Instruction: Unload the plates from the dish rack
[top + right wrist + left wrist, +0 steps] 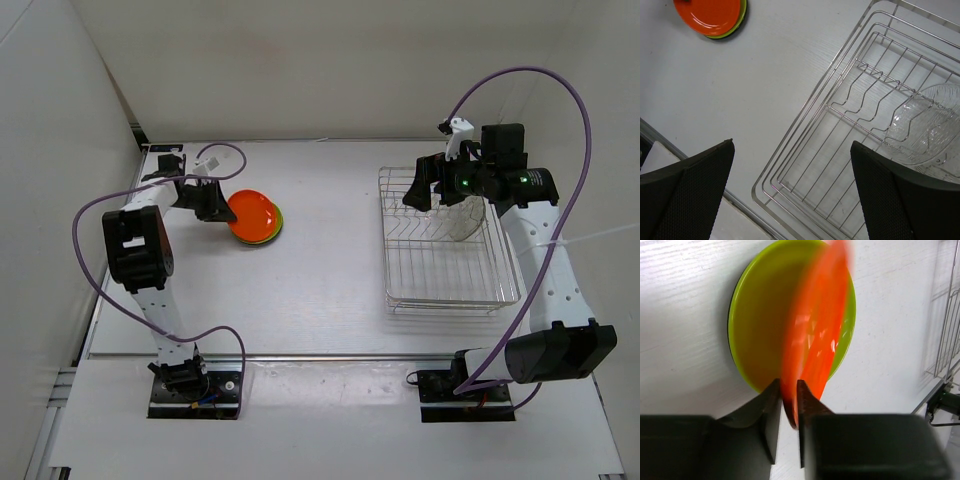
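My left gripper (212, 207) is shut on the near rim of the orange plate (252, 215), which rests tilted on the lime green plate (279, 226) at the back left of the table. In the left wrist view the fingers (771, 405) pinch the orange plate (815, 340) over the green plate (757, 315), with a dark edge showing beneath. My right gripper (425, 192) hangs open and empty over the far left part of the dish rack (388, 255). A clear plate (462, 218) stands in the rack. It also shows in the right wrist view (925, 127).
The silver rack (810, 102) stands on the right half of the table, near the right wall. The two-colour plate stack shows far off in the right wrist view (707, 12). White walls close in the back and both sides.
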